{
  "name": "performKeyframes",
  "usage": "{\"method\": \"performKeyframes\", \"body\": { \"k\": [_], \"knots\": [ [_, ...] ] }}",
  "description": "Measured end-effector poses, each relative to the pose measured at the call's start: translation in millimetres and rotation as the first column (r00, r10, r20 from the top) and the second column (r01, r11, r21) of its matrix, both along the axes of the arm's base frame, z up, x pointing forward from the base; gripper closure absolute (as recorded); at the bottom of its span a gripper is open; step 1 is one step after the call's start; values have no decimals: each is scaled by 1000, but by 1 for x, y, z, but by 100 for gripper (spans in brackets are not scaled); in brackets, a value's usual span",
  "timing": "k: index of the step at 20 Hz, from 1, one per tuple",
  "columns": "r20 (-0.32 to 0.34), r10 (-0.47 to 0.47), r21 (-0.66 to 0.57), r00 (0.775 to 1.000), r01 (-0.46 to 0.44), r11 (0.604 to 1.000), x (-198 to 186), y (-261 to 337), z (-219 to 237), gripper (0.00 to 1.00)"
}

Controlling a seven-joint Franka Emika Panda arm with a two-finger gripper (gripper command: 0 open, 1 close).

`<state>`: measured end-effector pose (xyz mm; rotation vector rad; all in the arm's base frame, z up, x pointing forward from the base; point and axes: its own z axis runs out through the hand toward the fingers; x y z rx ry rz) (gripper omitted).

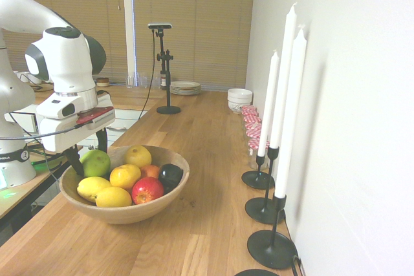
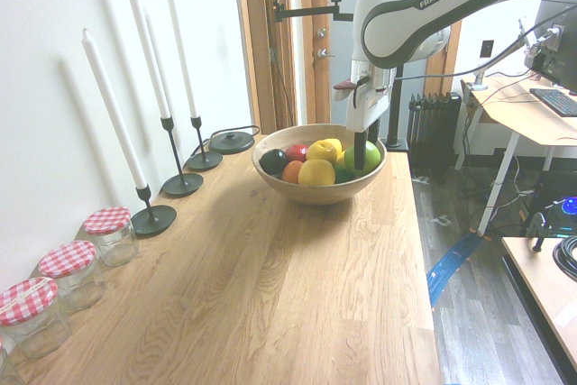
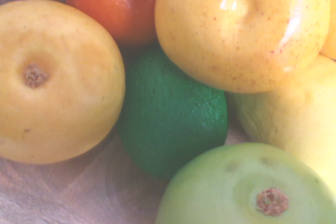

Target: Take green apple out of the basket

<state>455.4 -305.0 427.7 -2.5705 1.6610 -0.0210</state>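
The green apple (image 1: 96,163) lies at the far-left edge of the fruit pile in the light-wood basket (image 1: 129,214), close to the rim. My gripper (image 1: 89,153) is lowered into the basket, its two dark fingers standing apart on either side of the apple; whether they touch it does not show. From the other side the apple (image 2: 370,157) sits at the basket's (image 2: 315,194) right edge with a finger (image 2: 360,151) in front of it. The wrist view shows the apple (image 3: 247,187) close by, stem end up, next to a dark green lime (image 3: 168,119).
Yellow lemons (image 1: 113,196), a red apple (image 1: 147,190), an orange and a dark fruit (image 1: 170,174) share the basket. Three tall white candles (image 1: 284,95) in black holders line the wall. Red-lidded jars (image 2: 108,233), white bowls (image 1: 240,97) and plates (image 1: 185,86) stand further along the counter.
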Motion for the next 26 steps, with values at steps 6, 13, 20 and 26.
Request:
{"method": "performKeyframes", "body": {
  "k": [6, 13, 20, 26],
  "knots": [
    [24, 14, -12, 1000, -13, 1000, 5, 3, 22, 100],
    [76, 139, -69, 987, -134, 989, 41, 99, 103, 100],
    [59, 244, -111, 968, -237, 965, 86, 227, 116, 100],
    [3, 285, -99, 959, -283, 954, 123, 281, 76, 100]
  ]
}}
